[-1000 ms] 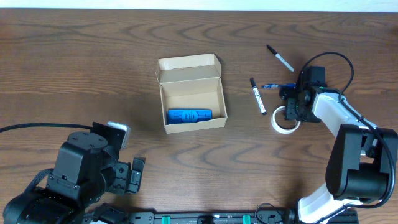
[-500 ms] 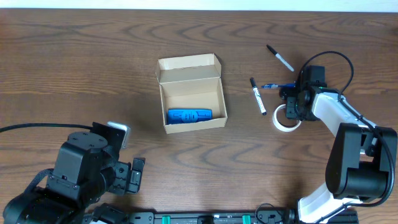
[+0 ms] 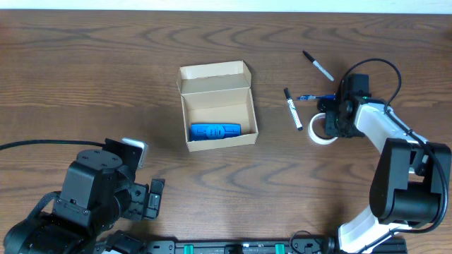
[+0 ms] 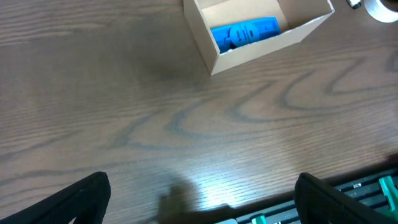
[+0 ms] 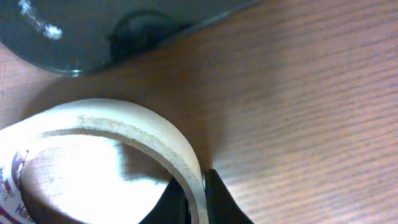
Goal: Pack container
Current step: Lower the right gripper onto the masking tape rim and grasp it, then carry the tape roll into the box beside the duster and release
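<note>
Here, the small tan-brown cardboard box [image 3: 217,106] sits near the middle of the wooden tabletop [image 3: 85,63]. Its hinged flap lid [image 3: 215,79] stands back, so the shallow tray is open from above, ready for items to be dropped in. A flat blue plastic item [image 3: 215,130] already lies along the tray's near wall, leaving the rest of the floor free. Well apart to the right lie a black-capped white marker [image 3: 293,109], a thin blue pen [image 3: 308,97] and a second black-and-white pen [image 3: 318,65]. Just beside them is a white roll of tape [image 3: 312,131]. The right arm's fingers [image 5: 227,208] are clenched on its wall, one inside the ring and one outside, likely because the thin wall offers the easiest pinch. Whether the roll is off the wood I cannot tell. The left arm's fingers [image 4: 81,199] are spread wide and empty at the near left, seemingly parked out of the way.
</note>
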Controlling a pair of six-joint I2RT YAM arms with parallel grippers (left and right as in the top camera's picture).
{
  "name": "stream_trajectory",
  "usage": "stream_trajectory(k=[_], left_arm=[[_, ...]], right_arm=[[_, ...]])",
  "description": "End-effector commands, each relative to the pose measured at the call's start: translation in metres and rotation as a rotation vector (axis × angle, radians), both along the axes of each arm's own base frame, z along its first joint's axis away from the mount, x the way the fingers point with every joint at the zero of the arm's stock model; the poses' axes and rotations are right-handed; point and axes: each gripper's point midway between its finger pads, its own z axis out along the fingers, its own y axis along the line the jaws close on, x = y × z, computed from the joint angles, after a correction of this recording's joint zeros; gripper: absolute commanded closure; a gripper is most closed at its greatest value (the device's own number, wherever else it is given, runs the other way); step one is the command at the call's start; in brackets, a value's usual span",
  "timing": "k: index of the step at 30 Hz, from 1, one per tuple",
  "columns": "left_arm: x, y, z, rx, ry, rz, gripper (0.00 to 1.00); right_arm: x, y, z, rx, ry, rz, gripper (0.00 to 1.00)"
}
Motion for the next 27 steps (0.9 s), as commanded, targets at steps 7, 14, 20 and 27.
stream_trajectory(k=[7,14,20,27], left_arm=[[0.000,0.000,0.005,0.003,-0.017,-0.016,0.05],[0.000,0.000,0.005,0.003,-0.017,-0.016,0.05],[0.000,0.000,0.005,0.003,-0.016,-0.016,0.05],[0.000,0.000,0.005,0.003,-0.017,-0.016,0.05]], right_arm=[[0.042,0.011,0.081,0.050,-0.125,0.030,0.99],[0.084,0.067,0.181,0.129,-0.390,0.173,0.99],[0.094,0.151,0.207,0.181,-0.492,0.351,0.99],[0.083,0.252,0.203,0.248,-0.520,0.554,0.99]])
